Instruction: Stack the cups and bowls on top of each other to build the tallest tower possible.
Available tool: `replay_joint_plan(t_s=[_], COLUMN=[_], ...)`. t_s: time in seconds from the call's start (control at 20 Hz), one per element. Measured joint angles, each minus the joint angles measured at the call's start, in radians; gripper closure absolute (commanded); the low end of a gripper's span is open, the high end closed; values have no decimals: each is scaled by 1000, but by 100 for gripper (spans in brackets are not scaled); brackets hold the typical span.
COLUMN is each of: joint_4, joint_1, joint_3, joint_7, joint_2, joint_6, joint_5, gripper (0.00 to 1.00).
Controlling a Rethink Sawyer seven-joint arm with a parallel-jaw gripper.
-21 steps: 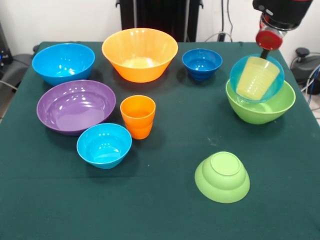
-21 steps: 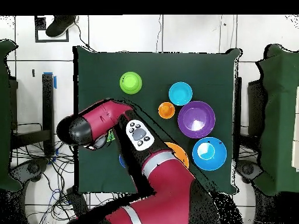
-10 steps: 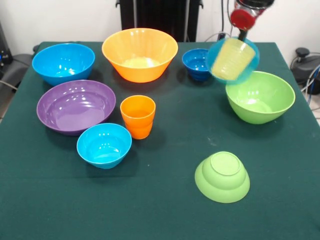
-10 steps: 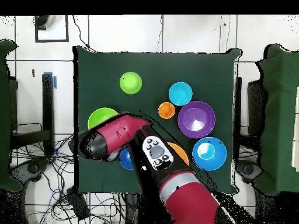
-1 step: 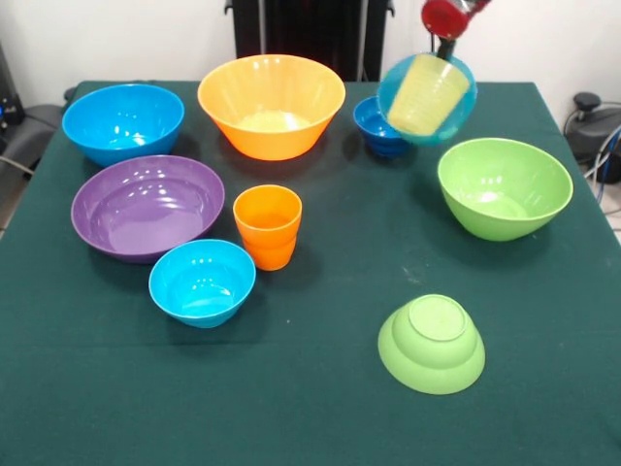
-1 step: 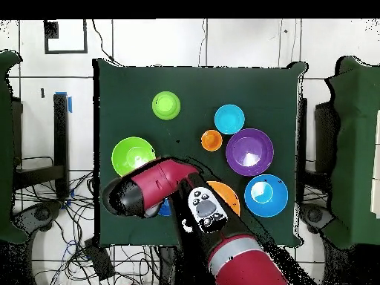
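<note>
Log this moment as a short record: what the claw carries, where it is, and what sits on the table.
carried: small light blue bowl with the pale yellow cup inside, tilted, off the table
claw: at the carried bowl's top rim, fingers hidden
position of load: in the air, in front of the dark blue bowl
large bowls upright: orange bowl, blue bowl, purple bowl, lime green bowl, all empty
small items: orange cup, second light blue bowl, both upright
upside down: small lime green bowl
</note>
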Motion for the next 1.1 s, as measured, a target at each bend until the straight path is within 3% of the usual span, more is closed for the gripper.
replay_joint_plan(t_s=[1.1], joint_4=[99], joint_1=[106], joint_3=[-128], joint_7=[0], joint_2=[-74], joint_6=[-168], joint_5=[0], gripper=[100])
